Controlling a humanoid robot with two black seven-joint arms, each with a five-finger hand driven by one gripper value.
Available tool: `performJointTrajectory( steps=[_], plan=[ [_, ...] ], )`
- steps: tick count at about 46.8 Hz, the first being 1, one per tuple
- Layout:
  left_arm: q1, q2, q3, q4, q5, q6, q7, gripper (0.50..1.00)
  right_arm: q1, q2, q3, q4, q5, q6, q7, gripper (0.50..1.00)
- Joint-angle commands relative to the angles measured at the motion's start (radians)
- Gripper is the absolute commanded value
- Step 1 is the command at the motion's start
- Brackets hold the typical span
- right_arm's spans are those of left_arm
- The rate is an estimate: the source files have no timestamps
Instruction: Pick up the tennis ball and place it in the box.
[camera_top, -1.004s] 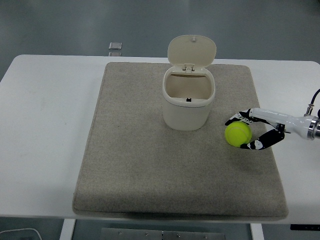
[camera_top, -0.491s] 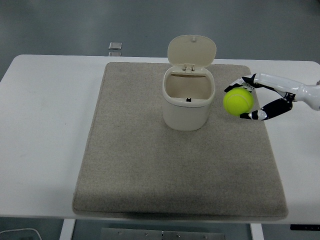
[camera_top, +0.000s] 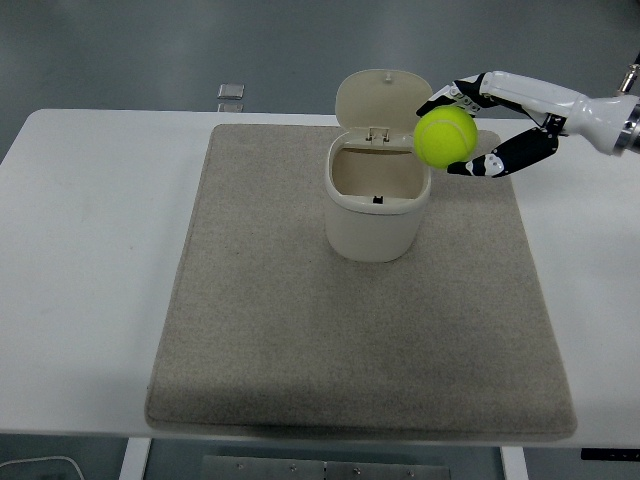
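The right hand (camera_top: 462, 128) reaches in from the right edge of the head view, its fingers (camera_top: 455, 97) curled above and below the tennis ball (camera_top: 445, 137), gripping it in the air. The ball hangs at the right rim of the box (camera_top: 376, 205), overlapping the edge of its raised lid (camera_top: 381, 101). The cream box stands open and upright on the grey mat (camera_top: 360, 300), which lies on the white table (camera_top: 90, 250). A small grey object (camera_top: 231, 92) lies beyond the table's far edge.
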Motion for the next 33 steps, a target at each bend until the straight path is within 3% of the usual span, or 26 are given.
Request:
performJointTrajectory(
  steps=[1,13,16,20,27,33],
  plan=[
    [0.000,0.000,0.000,0.000,0.000,0.000,0.000,0.992,-0.003,0.041,-0.002,-0.011,0.000,-0.002,-0.027,0.500],
    [0.000,0.000,0.000,0.000,0.000,0.000,0.000,0.992,-0.011,0.076,-0.001,-0.011,0.003,-0.014,-0.036,0.500],
    [0.000,0.000,0.000,0.000,0.000,0.000,0.000,0.992,-0.018,0.078,-0.001,-0.011,0.003,-0.026,-0.036,0.541],
    [0.000,0.000,0.000,0.000,0.000,0.000,0.000,0.992,-0.030,0.081,-0.004,-0.011,0.003,-0.052,-0.036,0.637],
    [0.000,0.000,0.002,0.000,0.000,0.000,0.000,0.992,-0.041,0.115,-0.004,-0.014,0.002,-0.058,-0.036,0.688],
    [0.000,0.000,0.000,0.000,0.000,0.000,0.000,0.992,-0.044,0.121,-0.005,-0.019,0.002,-0.066,-0.036,0.764]
  ],
)
